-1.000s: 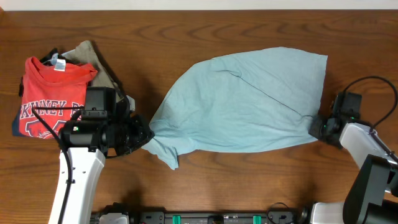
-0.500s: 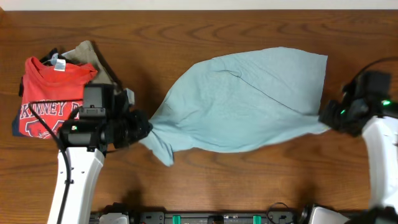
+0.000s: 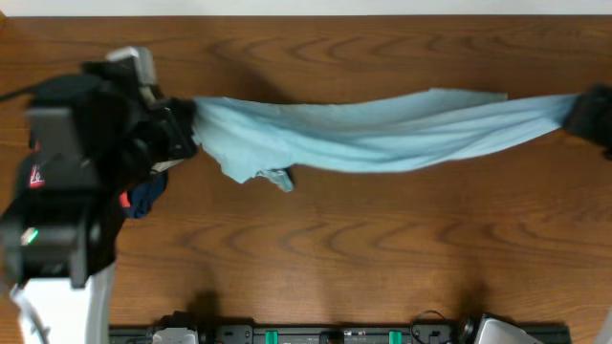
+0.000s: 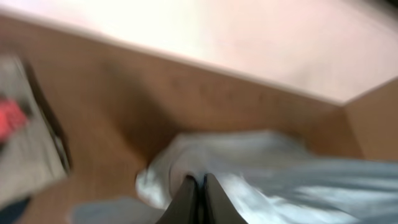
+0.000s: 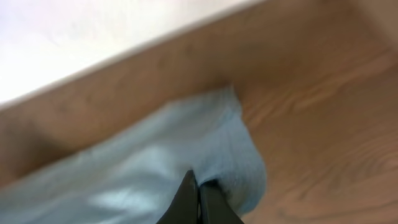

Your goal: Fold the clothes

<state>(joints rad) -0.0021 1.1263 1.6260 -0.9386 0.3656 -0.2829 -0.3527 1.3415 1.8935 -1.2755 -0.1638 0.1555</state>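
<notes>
The clothes (image 3: pixel 382 134) are one pale blue-grey garment, pulled out into a long band across the far half of the table. My left gripper (image 3: pixel 189 124) is shut on its left end and my right gripper (image 3: pixel 579 113) is shut on its right end. A loose flap hangs below the band near the left end. The left wrist view is blurred but shows the dark jaws (image 4: pixel 200 183) pressed together with the fabric (image 4: pixel 280 180) bunched round them. In the right wrist view the gripper (image 5: pixel 199 183) pinches a rounded fold of the cloth (image 5: pixel 155 168) above the wooden table (image 5: pixel 323 124).
My raised left arm (image 3: pixel 67 182) covers most of the pile at the far left; only a red patch (image 3: pixel 35 178) and a dark blue bit of cloth (image 3: pixel 143 196) show. A black rail (image 3: pixel 335 334) runs along the table's near edge.
Both grippers have risen and pulled apart, towards the far side. The garment, which lay spread on the table, now hangs stretched between them as a narrow band.
</notes>
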